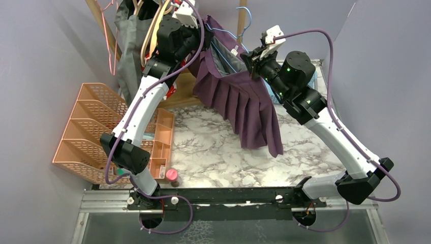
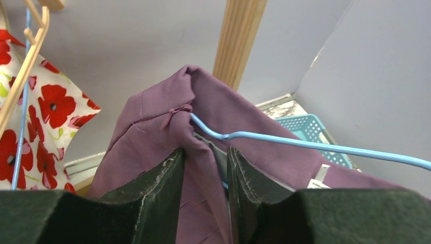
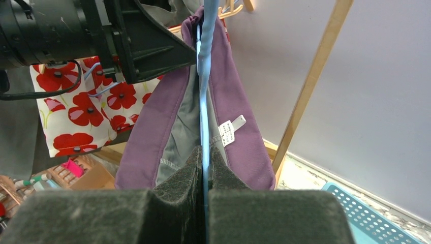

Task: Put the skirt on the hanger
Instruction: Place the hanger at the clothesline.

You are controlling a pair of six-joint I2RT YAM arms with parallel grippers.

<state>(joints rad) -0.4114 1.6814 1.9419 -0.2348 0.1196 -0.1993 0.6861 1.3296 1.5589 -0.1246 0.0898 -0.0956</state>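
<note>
Two holds were noted: right gripper (image 3: 206, 163) clamped on hanger (image 3: 204, 91); left gripper (image 2: 206, 160) half-closed astride skirt (image 2: 147, 132) waistband, grip unconfirmed. Cloth was judged limp and light; a waistband hold was advised.

Both arms rise from the bottom edge of the top view and lean toward the upper centre. The left arm (image 1: 144, 99) stretches steeply upward, and the left gripper (image 2: 206, 155) sits part open astride the waistband of the skirt (image 2: 152, 132). The right arm (image 1: 330, 129) bends at its elbow at lower right, and the right gripper (image 3: 205, 155) pinches the hanger (image 3: 204, 86) wire tight.
</note>
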